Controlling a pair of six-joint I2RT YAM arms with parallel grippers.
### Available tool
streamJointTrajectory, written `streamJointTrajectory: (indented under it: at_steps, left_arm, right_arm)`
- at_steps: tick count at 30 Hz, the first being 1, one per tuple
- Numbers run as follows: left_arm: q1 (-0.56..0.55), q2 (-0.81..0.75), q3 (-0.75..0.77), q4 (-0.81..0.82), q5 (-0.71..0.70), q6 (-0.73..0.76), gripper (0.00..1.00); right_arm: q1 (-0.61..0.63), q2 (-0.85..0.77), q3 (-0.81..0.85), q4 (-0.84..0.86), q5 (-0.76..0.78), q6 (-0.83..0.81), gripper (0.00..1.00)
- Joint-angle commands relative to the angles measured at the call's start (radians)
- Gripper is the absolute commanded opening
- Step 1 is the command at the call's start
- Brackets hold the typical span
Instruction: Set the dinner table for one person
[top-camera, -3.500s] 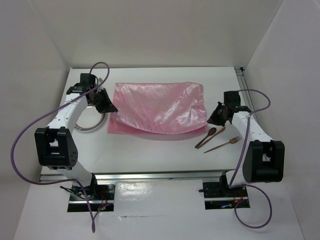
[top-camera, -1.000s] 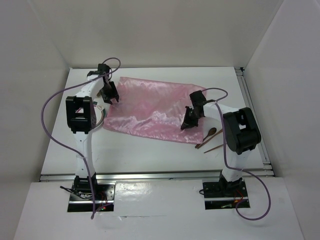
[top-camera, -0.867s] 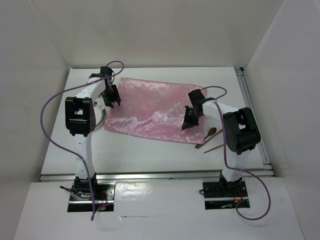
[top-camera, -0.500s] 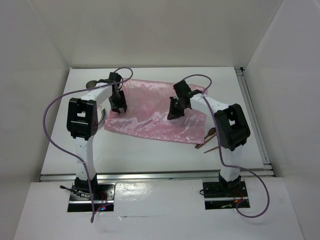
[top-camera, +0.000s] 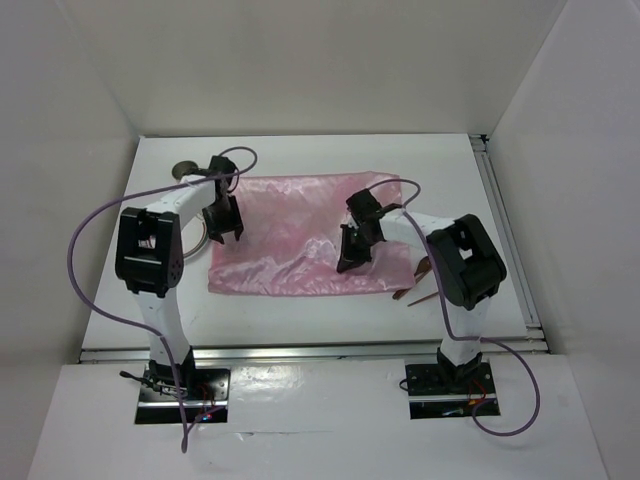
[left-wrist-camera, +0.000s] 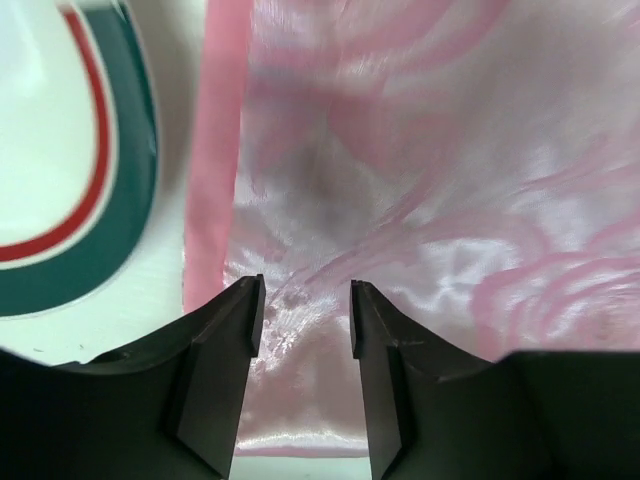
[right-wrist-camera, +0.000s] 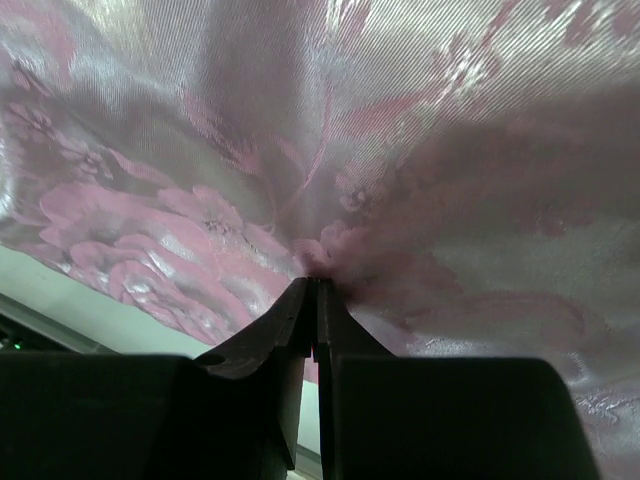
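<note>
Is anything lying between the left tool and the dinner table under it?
Yes: the pink cloth covers the dinner table beneath the open left tool. The striped plate lies off to the side.

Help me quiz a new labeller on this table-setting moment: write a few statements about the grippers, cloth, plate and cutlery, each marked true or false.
1. The right gripper is shut on a fold of the pink cloth. True.
2. The left gripper is clamped on the cloth as well. False: its jaws stand apart over the cloth.
3. The plate sits in the middle of the cloth. False: it lies on the table beside the cloth's left edge.
4. The cutlery lies by the cloth's right edge. True.
</note>
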Motion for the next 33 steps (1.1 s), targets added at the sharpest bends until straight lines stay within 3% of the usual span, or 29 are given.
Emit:
streamJointTrajectory:
  at_steps: [1,3,4,7,12,15,23,28,30,33]
  left_arm:
    - [0.004,-0.097,0.081,-0.071,-0.064,0.022,0.57]
    - [0.014,-0.164,0.042,-0.071,-0.044,0.01,0.62]
    - [0.014,-0.239,-0.024,-0.062,-0.033,-0.011,0.67]
    - [0.06,-0.359,-0.2,-0.031,0.01,-0.03,0.7]
    - [0.123,-0.592,-0.438,0.042,0.116,-0.048,0.9]
    - [0.132,-0.622,-0.546,0.105,0.188,-0.057,0.9]
    - [0.141,-0.593,-0.657,0.237,0.222,-0.107,0.69]
    - [0.15,-0.582,-0.605,0.153,0.202,-0.107,0.14]
    - [0.15,-0.597,-0.577,0.125,0.192,-0.097,0.02]
    - [0.15,-0.617,-0.543,0.052,0.182,-0.078,0.0]
  right_arm:
    - [0.033,-0.05,-0.029,-0.06,0.049,-0.008,0.13]
    - [0.052,-0.07,-0.02,-0.069,0.083,-0.008,0.13]
    - [0.052,-0.07,0.008,-0.084,0.092,-0.017,0.13]
    - [0.061,-0.08,0.054,-0.107,0.112,-0.026,0.14]
    - [0.07,-0.08,0.118,-0.138,0.132,-0.055,0.21]
    - [0.079,-0.08,0.141,-0.149,0.141,-0.064,0.23]
    - [0.079,-0.11,0.122,-0.167,0.169,-0.064,0.23]
    - [0.07,-0.139,0.1,-0.176,0.193,-0.064,0.23]
    - [0.061,-0.149,0.091,-0.186,0.193,-0.064,0.23]
    - [0.05,-0.159,0.091,-0.186,0.203,-0.064,0.23]
